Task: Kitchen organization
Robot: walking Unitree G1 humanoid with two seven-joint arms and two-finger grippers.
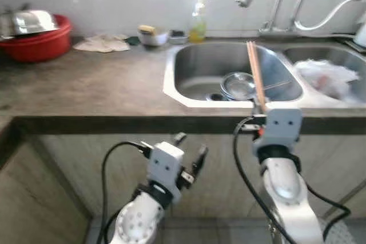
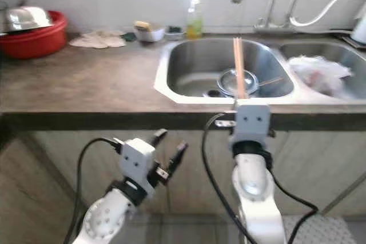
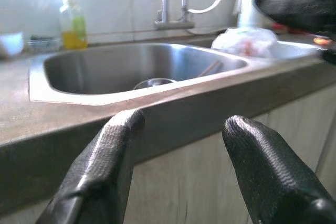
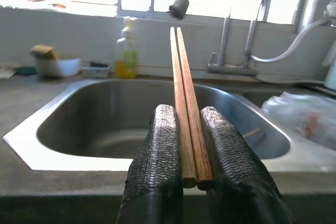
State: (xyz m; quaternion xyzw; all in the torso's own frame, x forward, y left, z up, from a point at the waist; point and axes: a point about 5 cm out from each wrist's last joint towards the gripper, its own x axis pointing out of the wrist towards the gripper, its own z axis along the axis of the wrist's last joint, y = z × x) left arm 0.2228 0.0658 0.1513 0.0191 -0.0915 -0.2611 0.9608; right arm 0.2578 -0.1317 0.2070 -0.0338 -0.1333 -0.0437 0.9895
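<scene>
Two chopsticks [image 1: 255,72]: wooden pair, side by side, clamped at their near ends by the right gripper [image 1: 260,106]; shafts reach out over the left sink basin [image 1: 194,75].
Head views, counter [image 1: 86,90]: dark worktop with the double sink set at its right end.
Head views, left basin: metal bowl [image 1: 237,86] on the basin floor, partly under the chopsticks.
Head views, right basin [image 1: 320,55]: crumpled white plastic bag [image 1: 325,77] inside.
Head views, counter back edge: small white bowl [image 1: 152,36] with a sponge, yellow soap bottle [image 1: 198,26], pale cloth [image 1: 103,43].
Head views, counter far left corner: red basin [image 1: 37,41] holding a steel lid or pan [image 1: 28,21].
Head views, left gripper [image 1: 190,151]: below the counter's front edge, before the cabinet face, fingers apart, holding nothing.
Left wrist view: fingers [image 3: 100,174] spread wide just under the counter edge; basin, soap bottle and taps beyond.
Right wrist view: fingers [image 4: 157,166] pressed narrow on the chopsticks' ends at the sink's front rim; shafts point toward the faucet [image 4: 181,3].
</scene>
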